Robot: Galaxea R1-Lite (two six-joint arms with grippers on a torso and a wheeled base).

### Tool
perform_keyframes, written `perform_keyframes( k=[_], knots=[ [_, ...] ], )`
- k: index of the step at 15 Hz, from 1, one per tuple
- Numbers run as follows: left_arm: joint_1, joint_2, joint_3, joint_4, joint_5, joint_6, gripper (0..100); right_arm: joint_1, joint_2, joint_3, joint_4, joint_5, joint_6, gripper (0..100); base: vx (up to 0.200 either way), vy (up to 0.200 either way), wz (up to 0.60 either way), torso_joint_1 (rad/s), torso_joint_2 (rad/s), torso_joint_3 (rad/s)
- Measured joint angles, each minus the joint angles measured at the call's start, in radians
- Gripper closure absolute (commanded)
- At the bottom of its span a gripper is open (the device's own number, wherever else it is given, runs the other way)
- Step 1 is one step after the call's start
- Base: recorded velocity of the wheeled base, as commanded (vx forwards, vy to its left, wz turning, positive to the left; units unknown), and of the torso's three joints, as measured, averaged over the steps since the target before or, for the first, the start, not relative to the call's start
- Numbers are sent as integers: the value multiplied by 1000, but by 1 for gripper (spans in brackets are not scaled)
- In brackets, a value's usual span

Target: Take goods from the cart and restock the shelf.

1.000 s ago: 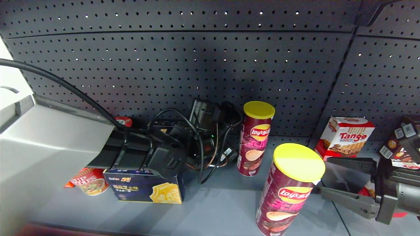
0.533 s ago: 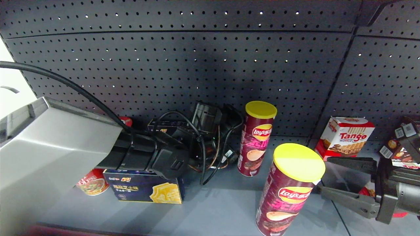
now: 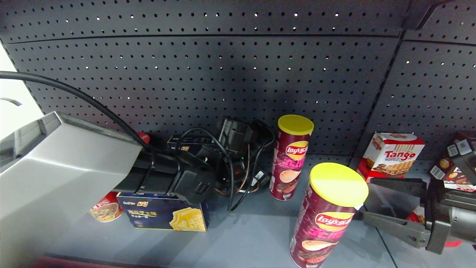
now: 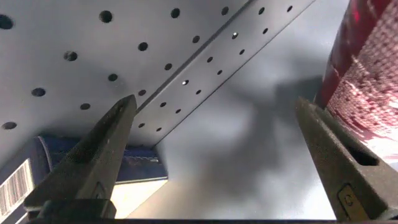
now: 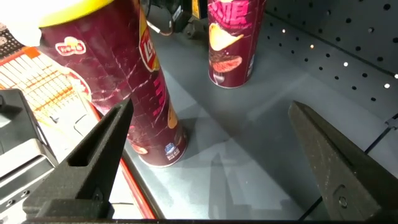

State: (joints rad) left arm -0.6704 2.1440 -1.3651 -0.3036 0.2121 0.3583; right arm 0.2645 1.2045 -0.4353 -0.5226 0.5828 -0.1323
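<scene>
1. Head view: front chip can (image 3: 329,219) stands upright on the shelf (image 3: 253,238), rear chip can (image 3: 291,160) nearer the pegboard (image 3: 223,74); backing out should likely run straight, clear of both.
2. Left wrist view: left gripper (image 4: 214,102) gapes wide, empty, rear chip can (image 4: 367,74) just beside one finger.
3. Right wrist view: right gripper (image 5: 211,107) is spread wide, holding nothing; front chip can (image 5: 149,93) beside one finger, contact unclear.
</scene>
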Motion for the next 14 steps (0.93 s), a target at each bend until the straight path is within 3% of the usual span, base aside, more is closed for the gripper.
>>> perform_keyframes(
  k=[3, 8, 11, 14],
  knots=[
    [7, -59, 9, 4, 9, -8, 0, 1, 6, -5, 0, -6, -2, 0, 0, 0, 0, 0, 0, 0],
    [14, -178, 32, 13, 32, -100, 0, 3, -13, -21, 24, -151, -1, 0, 0, 0, 0, 0, 0, 0],
    [28, -269, 82, 13, 34, -105, 0, 40, -36, -67, 115, -322, -5, 0, 0, 0, 0, 0, 0, 0],
    [68, -372, 149, 14, 30, -106, 0, 121, -50, -88, 127, -390, -6, 0, 0, 0, 0, 0, 0, 0]
  ],
)
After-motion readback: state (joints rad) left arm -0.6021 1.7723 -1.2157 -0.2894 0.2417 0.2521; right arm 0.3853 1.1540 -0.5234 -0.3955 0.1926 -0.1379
